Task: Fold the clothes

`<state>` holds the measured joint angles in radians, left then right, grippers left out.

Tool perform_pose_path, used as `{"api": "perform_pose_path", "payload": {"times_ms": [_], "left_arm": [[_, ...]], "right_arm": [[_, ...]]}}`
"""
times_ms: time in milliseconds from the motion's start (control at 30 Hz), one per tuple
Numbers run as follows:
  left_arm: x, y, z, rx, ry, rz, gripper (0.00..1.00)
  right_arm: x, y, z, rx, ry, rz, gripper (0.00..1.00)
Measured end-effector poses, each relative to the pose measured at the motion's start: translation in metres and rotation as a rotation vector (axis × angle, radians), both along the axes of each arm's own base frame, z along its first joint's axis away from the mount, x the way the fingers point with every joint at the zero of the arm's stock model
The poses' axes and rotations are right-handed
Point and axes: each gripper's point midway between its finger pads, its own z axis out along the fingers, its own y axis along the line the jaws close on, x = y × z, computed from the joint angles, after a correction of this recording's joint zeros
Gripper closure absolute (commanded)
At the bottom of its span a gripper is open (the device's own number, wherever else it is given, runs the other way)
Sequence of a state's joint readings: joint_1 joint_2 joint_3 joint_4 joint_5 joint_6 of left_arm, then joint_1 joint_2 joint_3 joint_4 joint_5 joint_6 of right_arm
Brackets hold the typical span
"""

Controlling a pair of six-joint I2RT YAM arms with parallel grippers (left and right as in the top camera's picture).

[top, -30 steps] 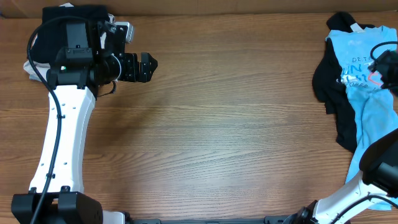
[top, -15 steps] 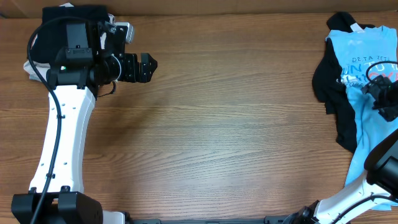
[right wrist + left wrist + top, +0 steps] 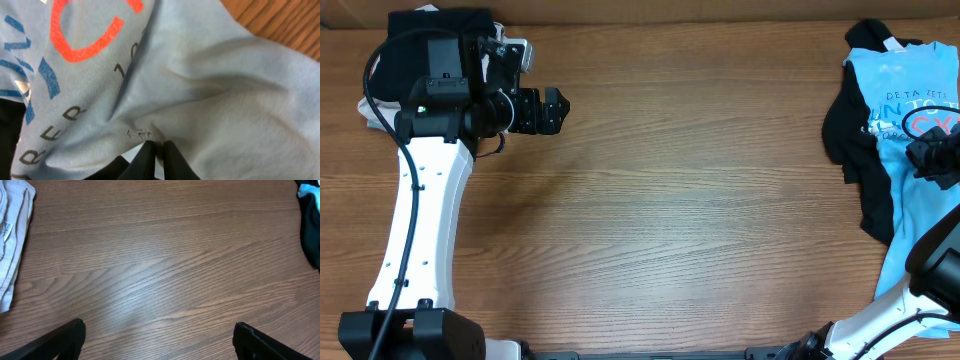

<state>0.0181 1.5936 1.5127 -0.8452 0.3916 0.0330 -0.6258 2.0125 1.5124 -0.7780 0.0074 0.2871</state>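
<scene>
Left gripper (image 3: 552, 108): jaws stood wide above the table (image 3: 700, 200), holding nothing | right gripper (image 3: 158, 159): jaws were narrow, pinching a fold of the T-shirt (image 3: 900, 95) | T-shirt lay at the table's right edge, over a black top (image 3: 842, 135).

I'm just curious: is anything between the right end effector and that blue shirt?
Nothing visible: the right end effector is pinched shut on the light blue T-shirt. A black garment lies beside it.
</scene>
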Motion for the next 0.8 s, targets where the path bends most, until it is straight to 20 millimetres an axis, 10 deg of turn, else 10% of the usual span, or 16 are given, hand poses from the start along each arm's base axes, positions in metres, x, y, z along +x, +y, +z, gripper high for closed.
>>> {"api": "perform_pose_path", "payload": {"times_ms": [100, 167, 400, 600, 800], "left_arm": [[0.000, 0.000, 0.000, 0.002, 0.000, 0.002, 0.04], [0.000, 0.001, 0.000, 0.003, 0.000, 0.002, 0.05], [0.000, 0.001, 0.000, 0.003, 0.000, 0.002, 0.05], [0.000, 0.001, 0.000, 0.006, -0.001, 0.004, 0.05], [0.001, 0.003, -0.001, 0.017, -0.003, 0.013, 0.04]], "right_arm": [[0.003, -0.004, 0.002, -0.017, -0.012, -0.003, 0.28], [0.006, -0.007, 0.003, -0.031, -0.026, 0.000, 0.23], [0.016, -0.013, 0.008, -0.074, -0.062, 0.035, 0.39], [0.017, -0.011, 0.000, -0.061, -0.050, 0.070, 0.31], [0.012, 0.000, -0.027, 0.005, -0.005, 0.106, 0.67]]}}
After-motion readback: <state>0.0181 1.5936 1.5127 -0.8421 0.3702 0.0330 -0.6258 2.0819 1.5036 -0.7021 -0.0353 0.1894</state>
